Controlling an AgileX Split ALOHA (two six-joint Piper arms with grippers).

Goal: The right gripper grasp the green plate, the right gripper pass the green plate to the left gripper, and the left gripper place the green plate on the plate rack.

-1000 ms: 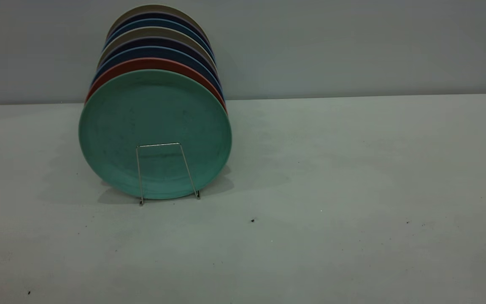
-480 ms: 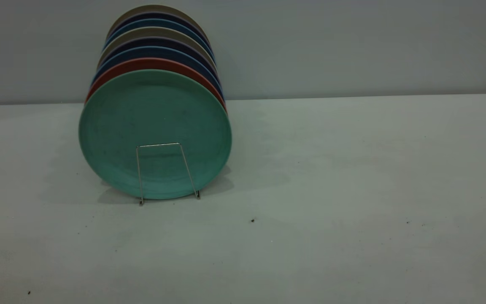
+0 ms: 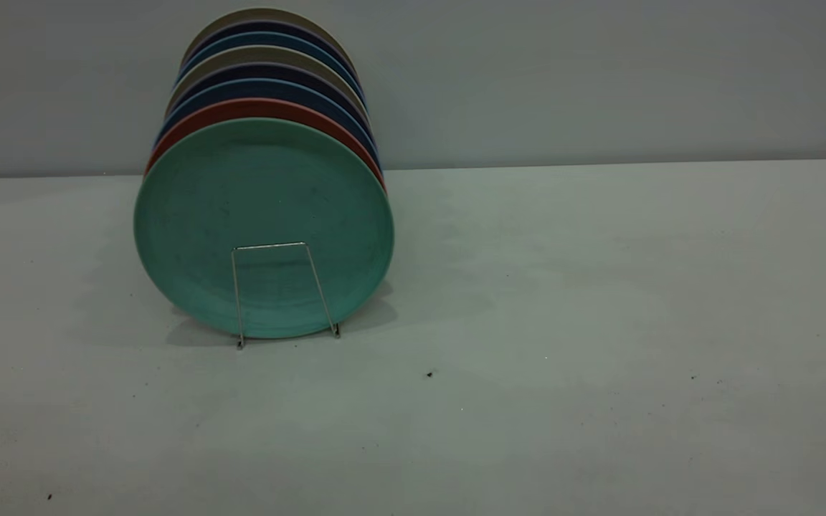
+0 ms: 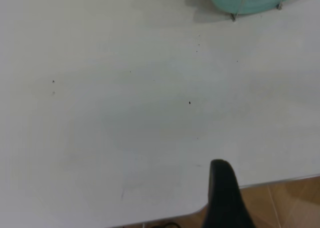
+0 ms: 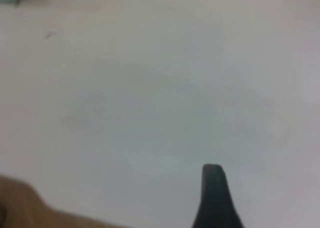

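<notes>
One green plate (image 3: 262,222) stands upright at the front of the plate rack (image 3: 280,290), apparently stiff, light, smooth; best pinched at its exposed upper rim; both grippers' jaws are open.

Dim, even light is falling from above, casting a soft shadow under the green plate (image 3: 262,222) onto the table (image 3: 563,287). The right wrist view is showing blurred, its dark finger (image 5: 215,198) hazy; the left wrist view is showing sharper.
</notes>
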